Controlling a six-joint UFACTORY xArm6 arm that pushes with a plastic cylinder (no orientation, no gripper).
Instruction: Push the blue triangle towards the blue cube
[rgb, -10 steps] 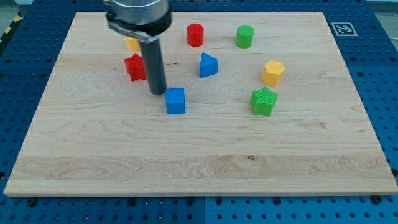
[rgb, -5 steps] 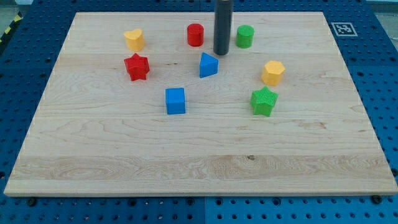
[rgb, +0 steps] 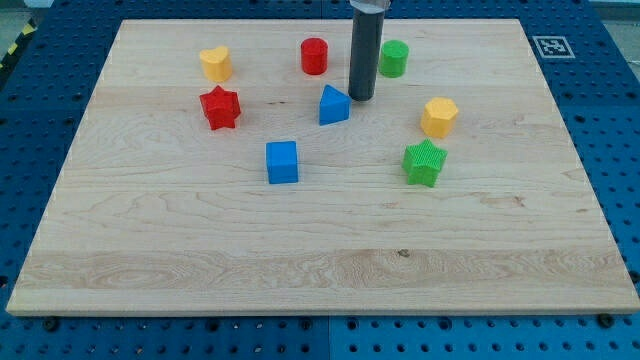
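Sitting a little above the board's middle, the blue triangle (rgb: 334, 105) is lying up and to the view's right of the blue cube (rgb: 283, 162), the two apart. My tip (rgb: 361, 98) is standing just beside the triangle's right edge, touching or nearly so; being a bare rod, it is grasping nothing. A red cylinder (rgb: 314, 56) and green cylinder (rgb: 393, 58) are flanking the rod near the top. Further out are lying a red star (rgb: 220, 107), a yellow heart (rgb: 215, 63), a yellow hexagon (rgb: 438, 117) and a green star (rgb: 424, 162) on the wooden board (rgb: 300, 260).
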